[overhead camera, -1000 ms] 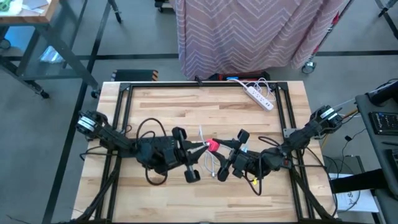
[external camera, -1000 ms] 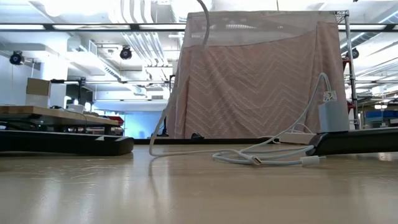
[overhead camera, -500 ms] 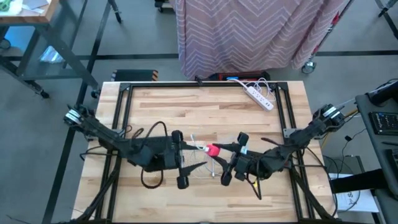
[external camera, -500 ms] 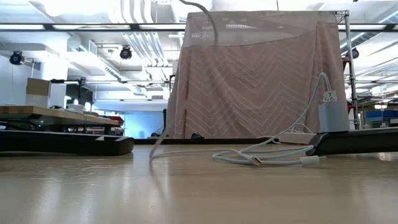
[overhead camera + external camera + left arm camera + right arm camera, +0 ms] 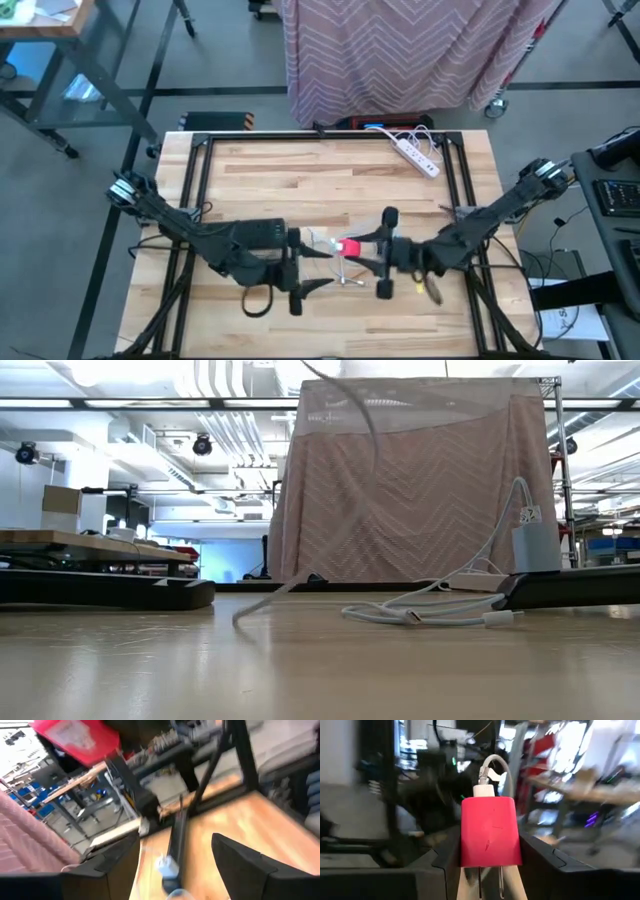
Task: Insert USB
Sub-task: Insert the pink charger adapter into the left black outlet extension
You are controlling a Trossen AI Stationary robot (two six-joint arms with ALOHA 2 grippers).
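Note:
A red charger block (image 5: 491, 831) sits in my right gripper (image 5: 492, 870), which is shut on it; the high view shows the red charger block (image 5: 346, 245) over the table's middle. A white USB plug (image 5: 483, 790) sticks into the end of the block away from the fingers, and its white cable (image 5: 300, 575) hangs down to the tabletop. My left gripper (image 5: 318, 268) stands open just left of the block, touching nothing. In the left wrist view the block (image 5: 75, 737) is beyond the open left gripper (image 5: 175, 870). My right gripper pinches the red charger block by its two opposite sides (image 5: 464, 851), one finger (image 5: 445, 865) on each. The fingers come level from the table's right. The block is lifted clear, its metal prongs (image 5: 480, 889) toward the gripper and the plugged end pointing away.
A white power strip (image 5: 418, 156) lies at the far right of the table. More white cable (image 5: 420, 610) is coiled on the tabletop, and a white block (image 5: 535, 547) stands at the right. Black frame rails (image 5: 190, 190) edge the table.
My left gripper has opened and let go of the cable by the block, then drawn back toward the table's near edge. My right gripper has turned to point level at the table's left, carrying the red block slightly nearer. The hanging cable has swung.

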